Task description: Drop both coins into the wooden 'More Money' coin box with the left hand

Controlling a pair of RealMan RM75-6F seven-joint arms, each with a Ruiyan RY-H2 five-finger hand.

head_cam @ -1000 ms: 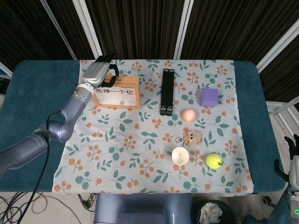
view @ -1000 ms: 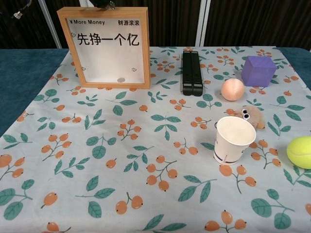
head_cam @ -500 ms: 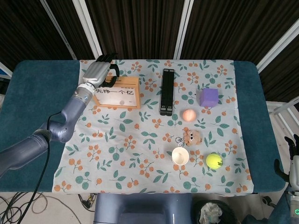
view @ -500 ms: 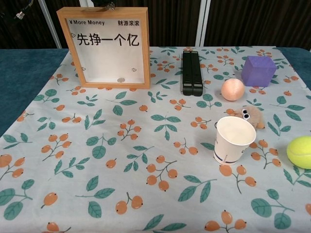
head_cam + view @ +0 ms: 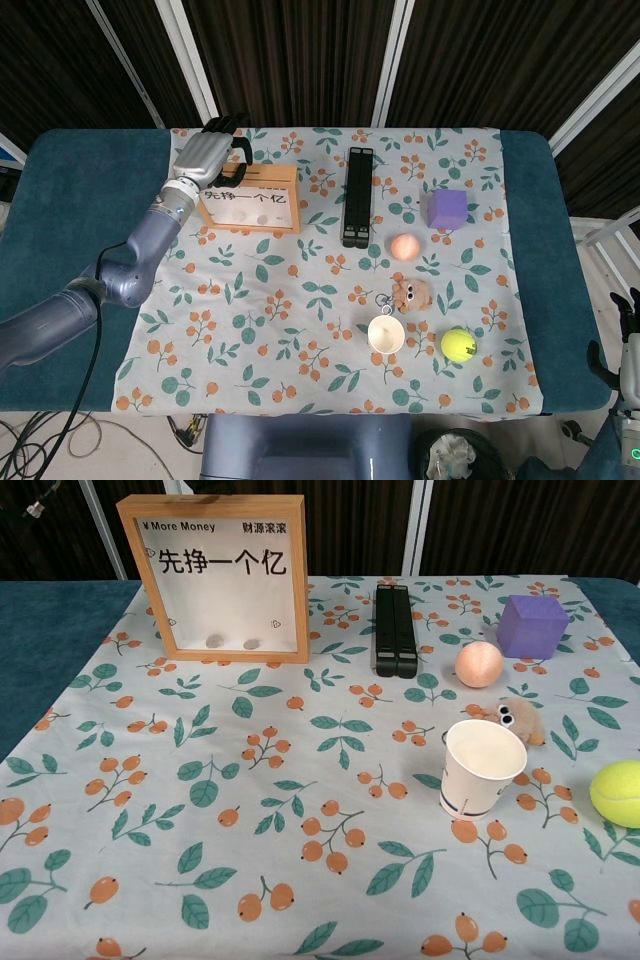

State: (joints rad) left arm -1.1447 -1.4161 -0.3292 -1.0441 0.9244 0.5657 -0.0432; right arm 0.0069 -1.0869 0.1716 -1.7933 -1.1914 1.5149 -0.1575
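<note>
The wooden 'More Money' coin box (image 5: 228,576) stands upright at the table's back left, also seen from above as the box (image 5: 251,198). Behind its clear pane, two coins lie on the bottom: one coin (image 5: 213,639) to the left and the other coin (image 5: 250,643) near the middle. My left hand (image 5: 207,152) hovers over the box's top left corner with fingers curled and nothing visible in it; the chest view does not show it. My right hand (image 5: 626,325) hangs off the table's right edge, fingers apart, holding nothing.
A black folded stand (image 5: 358,196) lies right of the box. Further right are a purple cube (image 5: 448,209), a peach ball (image 5: 404,246), a furry toy (image 5: 410,293), a paper cup (image 5: 481,767) and a tennis ball (image 5: 459,345).
A second coin has appeared on the box's floor, left of the first. My left hand has drawn slightly back from the box top, and its fingertips have left the chest view.
</note>
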